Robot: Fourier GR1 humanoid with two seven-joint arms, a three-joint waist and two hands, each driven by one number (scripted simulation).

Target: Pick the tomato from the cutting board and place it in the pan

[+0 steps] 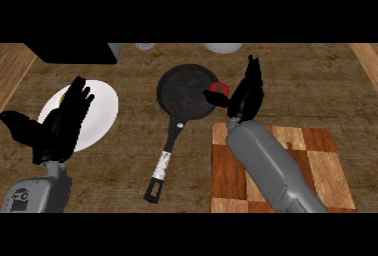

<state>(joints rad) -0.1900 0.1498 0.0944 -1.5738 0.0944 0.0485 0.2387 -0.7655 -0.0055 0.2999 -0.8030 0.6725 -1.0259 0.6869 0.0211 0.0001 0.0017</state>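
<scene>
Placing step: tomato (218, 88) pinched in right hand (240, 97) over right rim of pan (186, 93). Release required next. Left hand (60, 125) rested open.

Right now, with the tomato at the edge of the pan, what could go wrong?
1. The tomato sits at the right rim of the pan, between the thumb and fingers of the right hand. Released here, it might roll out onto the counter.
2. The right hand is close to the rim, so pulling back could nudge the pan.
3. The left hand rests open over the white plate, far from the pan, so it cannot steady it.
</scene>
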